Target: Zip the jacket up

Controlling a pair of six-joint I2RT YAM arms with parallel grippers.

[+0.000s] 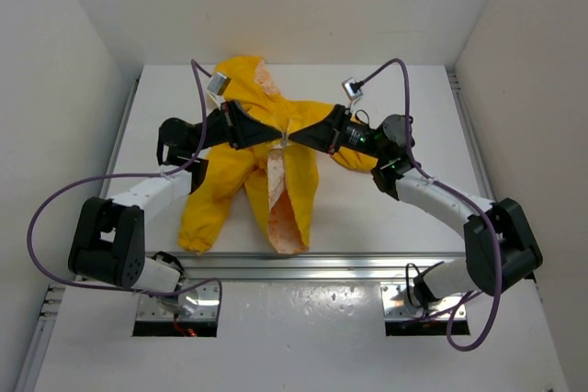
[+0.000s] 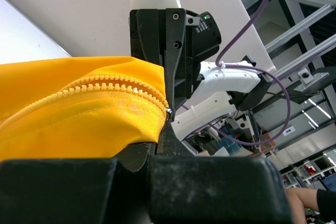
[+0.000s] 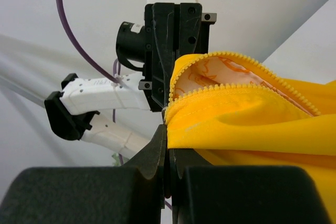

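Observation:
The yellow jacket lies on the white table, hood at the far side. Its front gapes open below the middle and shows the cream, orange-printed lining. My left gripper and right gripper meet tip to tip over the jacket's middle, lifting the fabric. In the left wrist view my left gripper is shut on the yellow zipper edge, with a small metal piece at its tip. In the right wrist view my right gripper is shut on the opposite zipper edge.
White enclosure walls stand on three sides of the table. An aluminium rail runs along the near edge. Purple cables loop out from both arms. The jacket's left sleeve reaches toward the near edge.

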